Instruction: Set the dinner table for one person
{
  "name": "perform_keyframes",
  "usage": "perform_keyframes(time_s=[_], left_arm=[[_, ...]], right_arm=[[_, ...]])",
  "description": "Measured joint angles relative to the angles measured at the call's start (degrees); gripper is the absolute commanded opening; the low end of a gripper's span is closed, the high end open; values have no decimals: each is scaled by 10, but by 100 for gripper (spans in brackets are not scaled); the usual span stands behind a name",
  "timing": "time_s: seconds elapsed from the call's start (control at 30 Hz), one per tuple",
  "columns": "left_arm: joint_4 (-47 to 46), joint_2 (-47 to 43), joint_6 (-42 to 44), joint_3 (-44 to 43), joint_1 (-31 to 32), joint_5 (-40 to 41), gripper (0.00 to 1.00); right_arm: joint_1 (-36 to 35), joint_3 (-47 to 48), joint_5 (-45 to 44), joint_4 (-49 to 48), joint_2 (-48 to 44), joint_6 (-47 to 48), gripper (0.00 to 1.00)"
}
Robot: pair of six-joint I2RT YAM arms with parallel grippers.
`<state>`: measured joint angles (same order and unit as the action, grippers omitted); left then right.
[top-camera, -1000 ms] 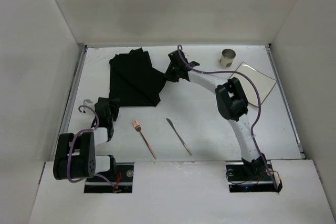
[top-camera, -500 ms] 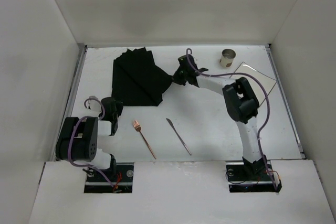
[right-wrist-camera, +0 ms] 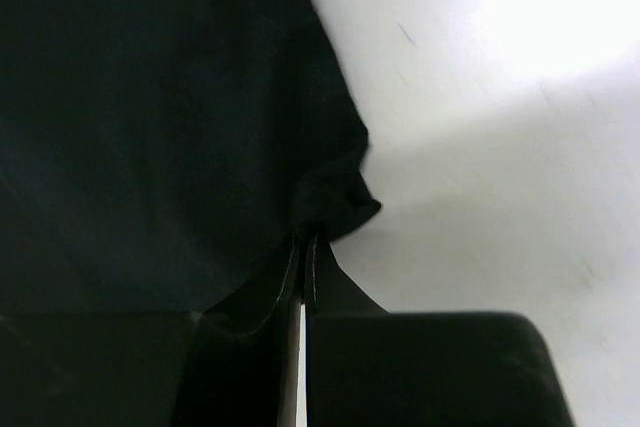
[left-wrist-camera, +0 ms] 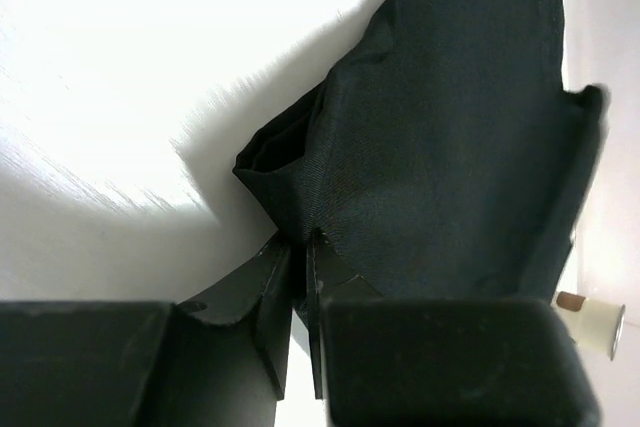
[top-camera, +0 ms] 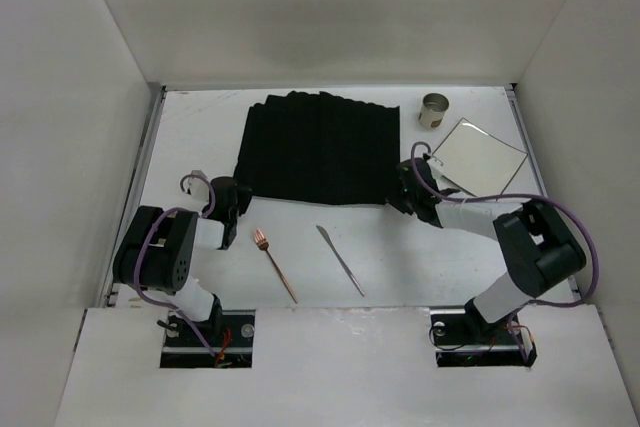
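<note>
A black cloth mat (top-camera: 318, 150) lies spread out across the back middle of the white dinner table (top-camera: 420, 257). My left gripper (top-camera: 238, 199) is shut on the mat's near left corner (left-wrist-camera: 300, 202). My right gripper (top-camera: 400, 194) pinches the near right corner (right-wrist-camera: 330, 197) and is shut on it. A copper fork (top-camera: 274, 263) and a slim knife (top-camera: 340, 259) lie side by side on the table in front of the mat. A square white plate (top-camera: 478, 157) rests at the back right, with a small metal cup (top-camera: 434, 109) just behind it.
White walls enclose the table on three sides, and thin metal rails (top-camera: 136, 187) run along its side edges. Both arm bases (top-camera: 205, 332) sit at the near edge. The cup also shows in the left wrist view as a small pale cylinder (left-wrist-camera: 592, 319).
The mat was a folded bundle at the back left; the left gripper held its corner while the right gripper pulled the other to the right and nearer, so it now lies spread flat. The right arm swung toward the right.
</note>
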<state>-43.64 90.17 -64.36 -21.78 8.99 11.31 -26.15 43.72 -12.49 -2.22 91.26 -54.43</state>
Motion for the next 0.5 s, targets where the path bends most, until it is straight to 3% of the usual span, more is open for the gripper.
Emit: perform_keyframes(time_s=[0.2, 0.5], left_arm=[[16, -16, 4, 3, 13, 8, 6], [99, -139, 36, 33, 40, 29, 6]], right_arm=[[-20, -40, -15, 3, -45, -7, 3], [-5, -63, -9, -3, -58, 0, 3]])
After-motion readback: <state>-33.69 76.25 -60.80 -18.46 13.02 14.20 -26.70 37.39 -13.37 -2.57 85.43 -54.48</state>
